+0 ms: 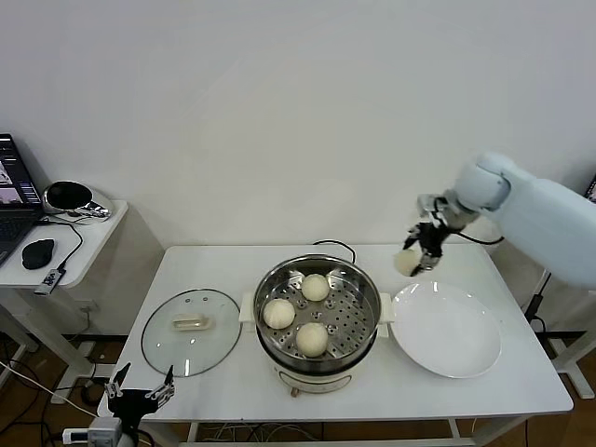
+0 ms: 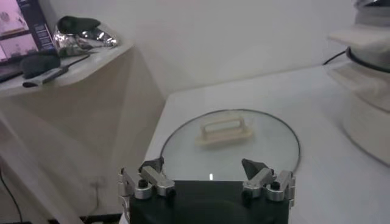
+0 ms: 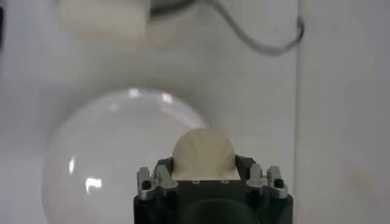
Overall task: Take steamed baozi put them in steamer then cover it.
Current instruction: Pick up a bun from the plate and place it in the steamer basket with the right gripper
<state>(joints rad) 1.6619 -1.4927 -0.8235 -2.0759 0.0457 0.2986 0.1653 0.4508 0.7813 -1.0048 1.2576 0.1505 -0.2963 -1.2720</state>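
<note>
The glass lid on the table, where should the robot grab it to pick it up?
Probably by the cream bar handle in the middle of the glass lid. The lid lies flat on the table, so its rim gives little to pinch, while the handle sticks up. Best to come from straight above with the open left tool, which is beside the lid, pinching across the bar's narrow sides.

No legible text, labels or numbers anywhere; the open black laptop's screen (image 1: 11, 191) on the side desk shows content too small to read.
</note>
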